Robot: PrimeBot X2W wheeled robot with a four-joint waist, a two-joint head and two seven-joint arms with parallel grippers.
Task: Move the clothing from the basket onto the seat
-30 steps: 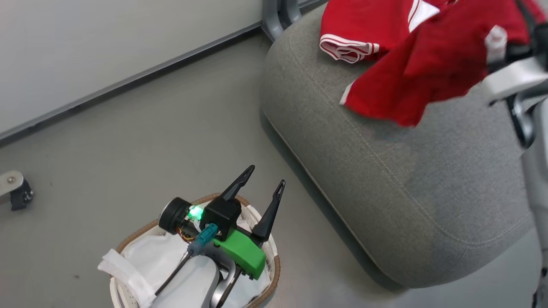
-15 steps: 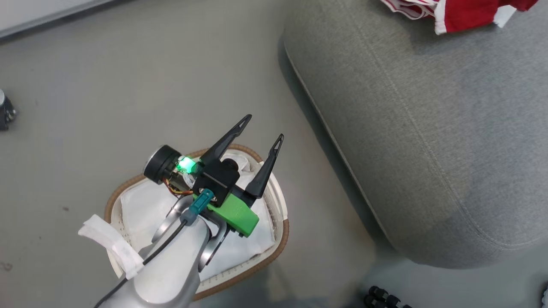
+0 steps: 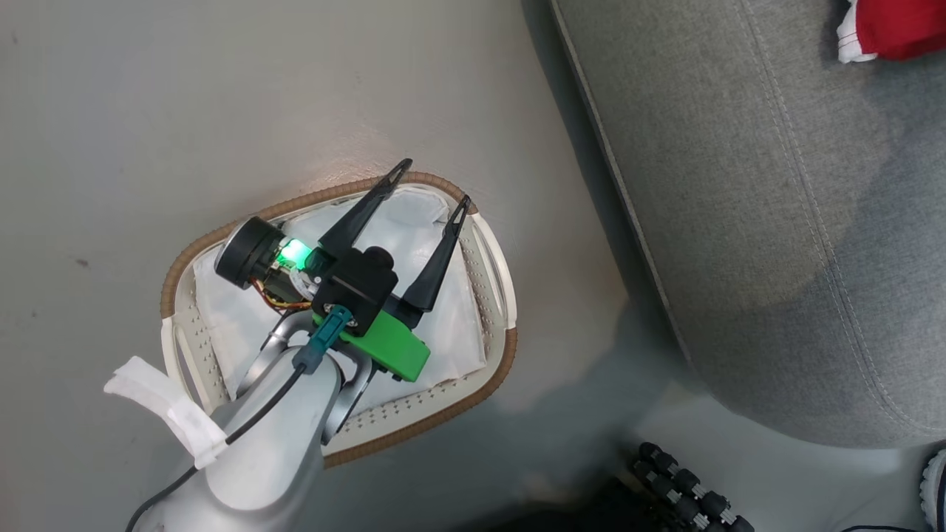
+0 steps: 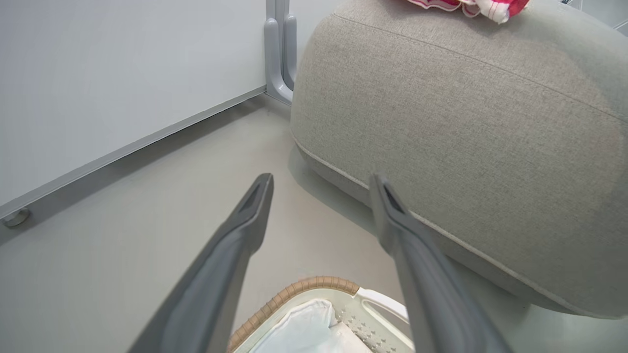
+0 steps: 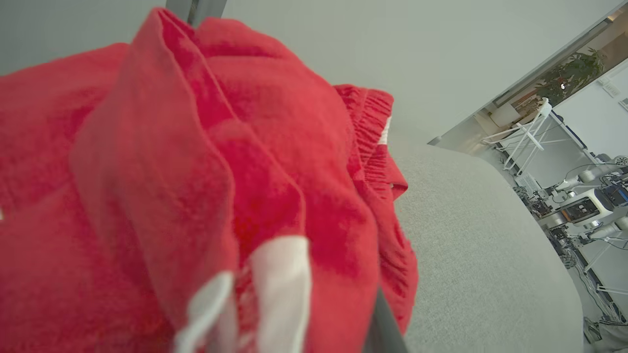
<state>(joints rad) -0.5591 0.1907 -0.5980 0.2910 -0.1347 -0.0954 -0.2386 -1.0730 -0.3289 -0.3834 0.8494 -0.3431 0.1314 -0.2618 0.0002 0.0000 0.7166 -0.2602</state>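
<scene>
A: Where is the clothing [image 3: 894, 29] sitting?

B: It is lying on the seat [image 3: 739, 185], poking into the upper right corner of the head view. The basket [image 3: 511, 346], left of centre, is showing its white liner [image 3: 222, 310] and no red that I can make out.

A: And the left gripper [image 3: 434, 181]?

B: It is hovering over the basket with its fingers spread wide, gripping nothing.

A: How is that fabric likely to be handling?

B: I'm judging it light, soft and limp. It is sagging into folds, so it should be draping and trailing from any grip. It is probably neither slippery nor fragile. I'd be pinching a bunched fold or the ribbed trim, where the layers are doubling up, rather than a flat single layer.

A: What is the left wrist view adding?

B: It is looking along the open fingers at the seat's rounded front and seam, with the clothing at the top edge and the wall running across the upper left.

A: And the right wrist view?

B: There the clothing is hanging right against the lens, covering the left and centre, with the seat stretching to the right. A sliver of the right gripper's finger [image 5: 386, 326] is peeking out at the bottom. I cannot tell whether that gripper is clamping the fabric or shut on nothing.
</scene>
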